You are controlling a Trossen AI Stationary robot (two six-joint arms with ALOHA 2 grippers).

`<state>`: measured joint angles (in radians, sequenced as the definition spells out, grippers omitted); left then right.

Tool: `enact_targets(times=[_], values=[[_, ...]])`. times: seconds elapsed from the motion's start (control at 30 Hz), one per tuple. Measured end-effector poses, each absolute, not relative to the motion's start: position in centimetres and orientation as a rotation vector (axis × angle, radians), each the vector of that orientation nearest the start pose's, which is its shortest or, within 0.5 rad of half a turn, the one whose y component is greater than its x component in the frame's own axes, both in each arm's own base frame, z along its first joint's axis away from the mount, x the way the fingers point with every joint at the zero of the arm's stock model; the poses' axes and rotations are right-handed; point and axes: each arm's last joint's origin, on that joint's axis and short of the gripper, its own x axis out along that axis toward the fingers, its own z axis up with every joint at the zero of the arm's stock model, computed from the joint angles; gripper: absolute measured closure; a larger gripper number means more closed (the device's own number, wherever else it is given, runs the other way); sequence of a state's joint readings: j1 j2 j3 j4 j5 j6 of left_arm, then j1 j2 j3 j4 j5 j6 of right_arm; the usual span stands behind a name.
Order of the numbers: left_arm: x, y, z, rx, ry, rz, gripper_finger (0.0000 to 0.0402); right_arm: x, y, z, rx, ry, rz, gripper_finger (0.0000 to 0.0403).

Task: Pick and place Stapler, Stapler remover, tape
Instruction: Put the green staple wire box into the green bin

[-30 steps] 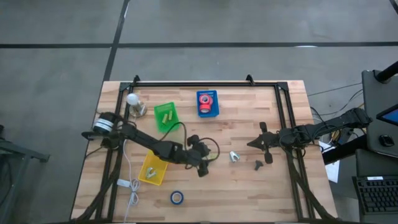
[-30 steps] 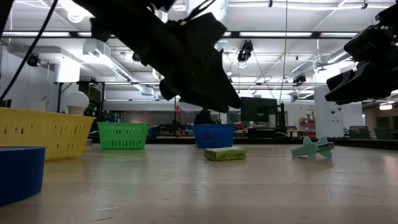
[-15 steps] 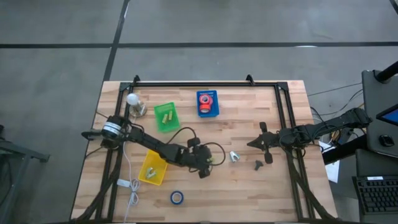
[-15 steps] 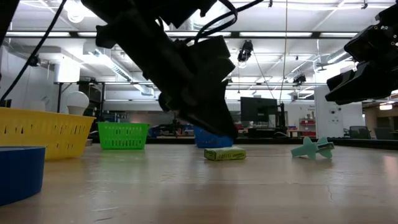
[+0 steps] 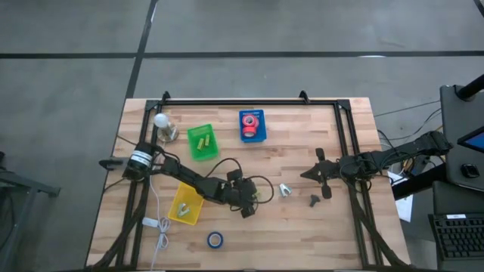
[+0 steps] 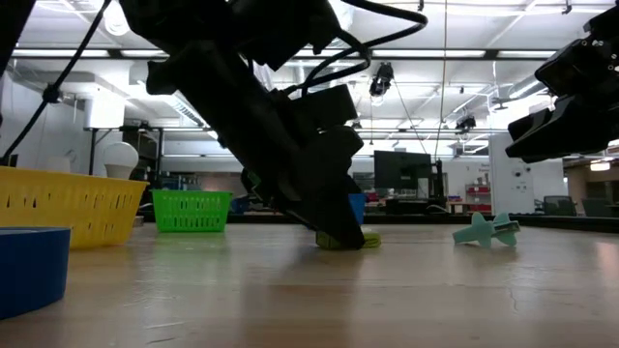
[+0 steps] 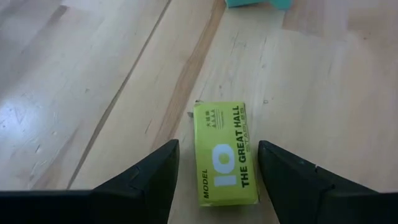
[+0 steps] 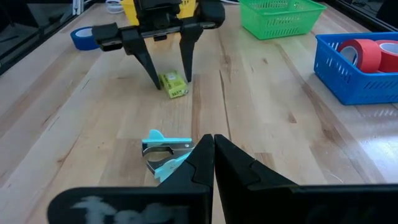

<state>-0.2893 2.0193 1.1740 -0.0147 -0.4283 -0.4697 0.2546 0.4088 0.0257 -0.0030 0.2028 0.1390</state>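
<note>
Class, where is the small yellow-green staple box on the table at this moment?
The staple box lies flat on the wooden table near its middle, between the open fingers of the left gripper, with the teal staple remover just to its right.

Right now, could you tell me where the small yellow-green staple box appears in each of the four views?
High view: the staple box is mid-table, mostly hidden at the left gripper.
Low view: centre, only its end shows past the dark fingers.
Left wrist view: bottom centre, between the open fingers.
Right wrist view: upper left of centre, between those fingers.
Shared landmark: the teal staple remover, close by.
</note>
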Motion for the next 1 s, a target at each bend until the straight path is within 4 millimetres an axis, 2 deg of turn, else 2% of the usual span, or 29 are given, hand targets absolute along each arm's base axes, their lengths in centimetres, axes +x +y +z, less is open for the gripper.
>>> enact_targets(times=[0.23, 0.73, 1.0], values=[[38.96, -10.34, 12.72, -0.140, 0.754, 0.313, 0.0185, 11.42, 2.37, 13.64, 0.050, 0.379, 0.025, 0.0394], [38.59, -10.24, 12.56, -0.116, 0.798, 0.325, 0.0262, 11.42, 2.37, 13.63, 0.049, 0.379, 0.025, 0.0394], [38.59, -10.23, 12.54, -0.114, 0.803, 0.317, 0.0261, 11.42, 2.37, 13.63, 0.049, 0.379, 0.025, 0.0394]])
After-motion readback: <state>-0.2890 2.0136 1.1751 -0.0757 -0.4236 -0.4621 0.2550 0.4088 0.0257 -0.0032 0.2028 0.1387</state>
